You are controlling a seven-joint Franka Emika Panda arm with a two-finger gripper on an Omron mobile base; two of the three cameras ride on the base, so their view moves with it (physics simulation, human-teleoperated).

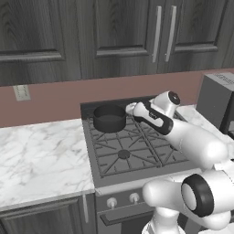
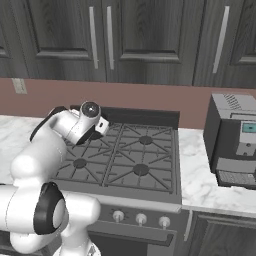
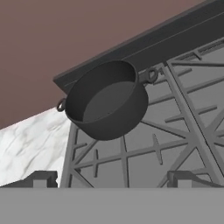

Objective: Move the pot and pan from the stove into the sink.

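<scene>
Sitting on the stove's (image 1: pixel 132 151) back-left burner is one pot (image 1: pixel 109 118), with two small ring handles seen from the hand view. The claw (image 3: pixel 111 178) hovers near it, fingers spread wide, gripping nothing. I count three knobs (image 2: pixel 141 218) from the right side and one boxy appliance (image 2: pixel 233 140) on the counter (image 1: pixel 41 160); its label is too blurred to read.

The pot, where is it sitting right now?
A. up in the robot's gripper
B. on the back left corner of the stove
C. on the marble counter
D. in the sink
B: the pot stands on the stove's back left grate, and the open gripper is apart from it.
</scene>
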